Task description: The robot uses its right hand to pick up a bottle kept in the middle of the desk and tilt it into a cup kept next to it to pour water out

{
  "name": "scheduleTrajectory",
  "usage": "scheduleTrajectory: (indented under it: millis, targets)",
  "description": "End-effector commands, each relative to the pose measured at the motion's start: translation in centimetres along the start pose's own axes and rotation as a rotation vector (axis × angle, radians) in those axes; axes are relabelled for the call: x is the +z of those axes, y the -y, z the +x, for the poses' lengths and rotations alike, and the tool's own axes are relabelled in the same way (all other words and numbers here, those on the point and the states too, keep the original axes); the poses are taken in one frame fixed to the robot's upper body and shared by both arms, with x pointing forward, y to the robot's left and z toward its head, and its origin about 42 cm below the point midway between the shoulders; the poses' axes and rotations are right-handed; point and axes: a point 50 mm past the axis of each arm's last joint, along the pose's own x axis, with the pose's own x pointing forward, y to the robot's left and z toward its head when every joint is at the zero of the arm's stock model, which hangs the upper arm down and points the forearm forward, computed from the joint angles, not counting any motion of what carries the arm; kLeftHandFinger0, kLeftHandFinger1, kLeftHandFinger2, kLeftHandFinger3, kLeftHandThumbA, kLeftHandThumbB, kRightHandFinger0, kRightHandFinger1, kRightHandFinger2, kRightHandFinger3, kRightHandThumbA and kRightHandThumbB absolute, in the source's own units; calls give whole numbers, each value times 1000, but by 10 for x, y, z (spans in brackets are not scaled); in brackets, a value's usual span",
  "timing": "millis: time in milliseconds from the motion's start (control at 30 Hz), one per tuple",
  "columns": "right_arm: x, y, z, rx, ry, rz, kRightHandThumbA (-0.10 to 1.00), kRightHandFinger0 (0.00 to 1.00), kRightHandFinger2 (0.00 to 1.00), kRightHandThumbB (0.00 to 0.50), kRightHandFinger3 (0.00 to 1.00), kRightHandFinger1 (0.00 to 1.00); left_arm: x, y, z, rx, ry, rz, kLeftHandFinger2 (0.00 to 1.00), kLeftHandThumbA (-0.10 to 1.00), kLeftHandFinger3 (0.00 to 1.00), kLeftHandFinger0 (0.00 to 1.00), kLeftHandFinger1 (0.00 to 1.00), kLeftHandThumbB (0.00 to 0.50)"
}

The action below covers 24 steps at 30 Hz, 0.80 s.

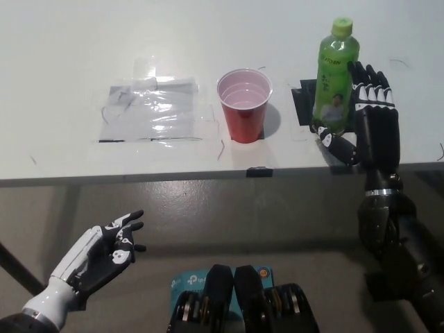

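Note:
A green bottle (335,76) with a light green cap stands upright on the white desk (69,55), right of a red cup (244,104) whose pale inside shows. My black right hand (373,119) is just right of the bottle, palm toward it. Its fingers (370,87) stretch straight and apart behind the bottle's right side, and the thumb lies by the bottle's base, so the hand is open. My white left hand (104,251) rests open below the desk's front edge at the lower left.
A clear taped plastic sheet (152,107) lies flat left of the cup. A black marker patch (305,103) shows on the desk beside the bottle's base. The desk's front edge (139,177) runs across the middle of the picture.

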Motion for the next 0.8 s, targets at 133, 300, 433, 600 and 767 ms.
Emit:
scheduleTrajectory:
  millis: [133, 300, 433, 600, 767]
  targets:
    - [33, 71, -19, 26, 143, 66, 734, 1000, 1000, 382, 1000, 1000, 9, -1, -4, 29, 58, 23, 1000, 554, 1000, 756, 944, 114]
    - [72, 120, -60, 37, 184, 126, 563, 1000, 1000, 344, 1000, 1000, 9, -4, -6, 32, 53, 25, 1000, 553, 1000, 753, 948, 104]
    - [81, 137, -97, 53, 200, 166, 481, 1000, 1000, 314, 1000, 1000, 8, -4, -6, 33, 48, 31, 1000, 574, 1000, 778, 951, 112]
    - [71, 140, -127, 71, 123, 192, 433, 1000, 1000, 269, 1000, 1000, 9, -4, -6, 34, 53, 23, 1000, 594, 1000, 774, 946, 130]
    - [42, 122, -156, 110, -101, 466, 327, 1000, 1000, 214, 1000, 1000, 9, -3, -7, 35, 57, 16, 1000, 576, 1000, 767, 946, 116]
